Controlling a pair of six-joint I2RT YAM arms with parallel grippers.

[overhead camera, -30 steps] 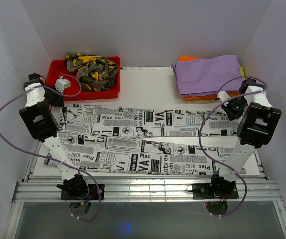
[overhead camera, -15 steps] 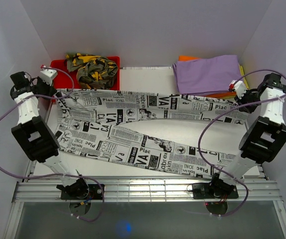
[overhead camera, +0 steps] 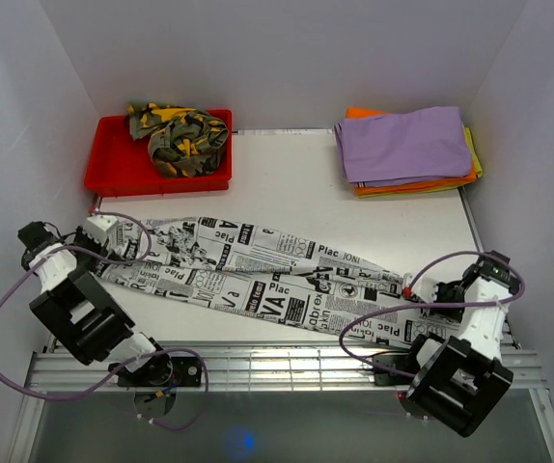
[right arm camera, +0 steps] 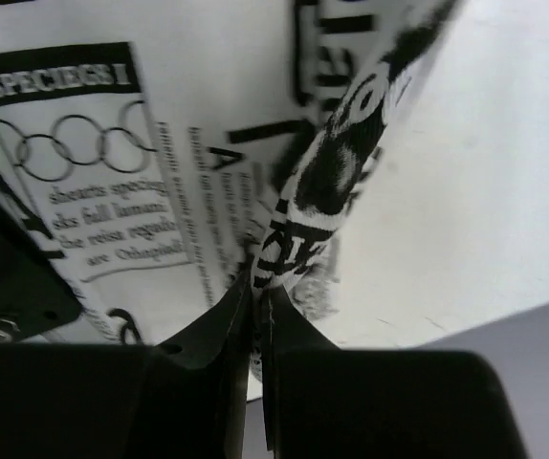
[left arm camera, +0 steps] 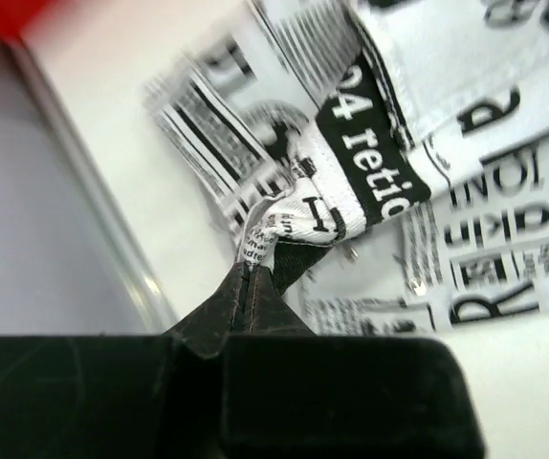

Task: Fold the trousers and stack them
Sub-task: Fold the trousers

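Left jaws are closed tight on a pinched fold of the newspaper-print trousers (overhead camera: pixel 258 275), at a stitched edge right beside a black printed band (left arm camera: pixel 370 153). Right jaws are clamped shut on a narrow ridge of the same cloth at the other end. The trousers hang and lie as a long slanted strip between the two jaws, across the near half of the bench (overhead camera: pixel 287 174). The two legs look partly laid over each other, but not lined up.

Likely step: drawing the garment out long and setting it flat for the first fold. To do it well:
- pull evenly from both ends, so the strip goes down without a twist
- lower both jaws together
- get the leg edges matched before letting go
- release only once the cloth under each jaw rests on the bench

Both pinches are small, so a hard tug could slip the fabric out.

Edges: the right jaws sit near the near-right bench corner, with the right side wall just outside them in the right wrist view. The left jaws are close to the left bench rim (left arm camera: pixel 112 239) and the side wall (overhead camera: pixel 16 145). Pulling further outward looks risky on either side.

Room: bare bench lies beyond the jaws, between the strip and the red tray (overhead camera: pixel 108 164) holding a camouflage garment (overhead camera: pixel 180 130). The folded stack (overhead camera: pixel 402 145) is well beyond the right jaws, at the far right.
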